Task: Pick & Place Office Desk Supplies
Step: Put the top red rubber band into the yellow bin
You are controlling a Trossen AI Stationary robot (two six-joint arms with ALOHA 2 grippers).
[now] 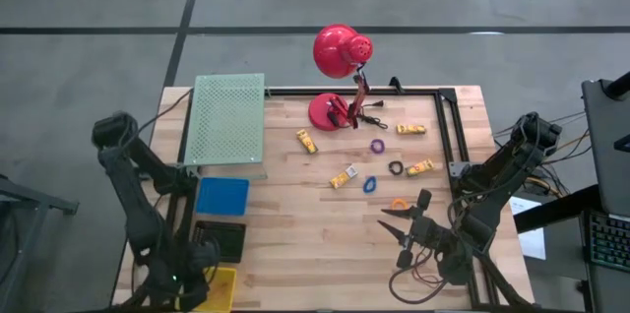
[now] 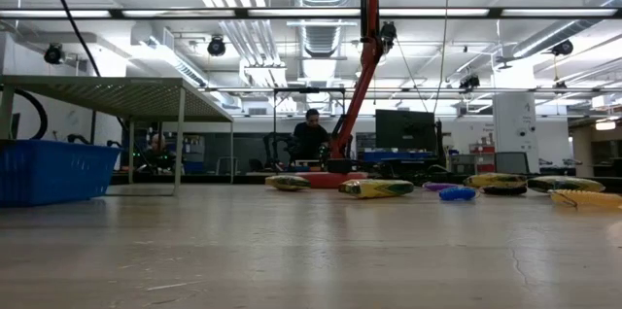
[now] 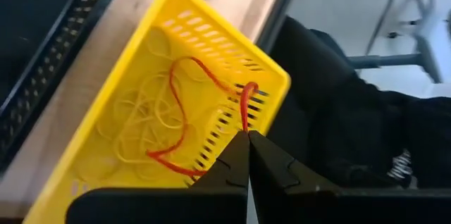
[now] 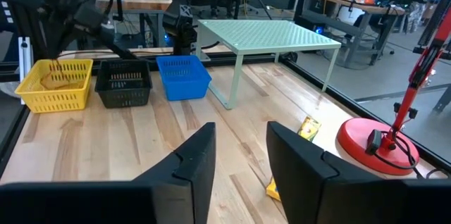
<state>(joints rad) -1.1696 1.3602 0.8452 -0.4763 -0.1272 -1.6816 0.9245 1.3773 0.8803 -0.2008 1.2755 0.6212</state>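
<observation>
- Left gripper point(image 3: 246, 136) hangs over the yellow basket point(image 3: 84, 160), clenched on a red band point(image 3: 184, 111).
- The band droops from the fingertips into the basket, its loop trailing across the tan bands point(image 3: 141, 122) on the floor; long axis roughly along the basket's length.
- To do this well: lower over the basket's middle, then release, so the loop does not catch the rim.
- Right gripper point(image 4: 239, 153) waits above bare table, jaws apart, holding nothing.
- Yellow pieces point(image 1: 308, 141) and rings point(image 1: 377, 146) lie near the lamp point(image 1: 340, 52).
</observation>
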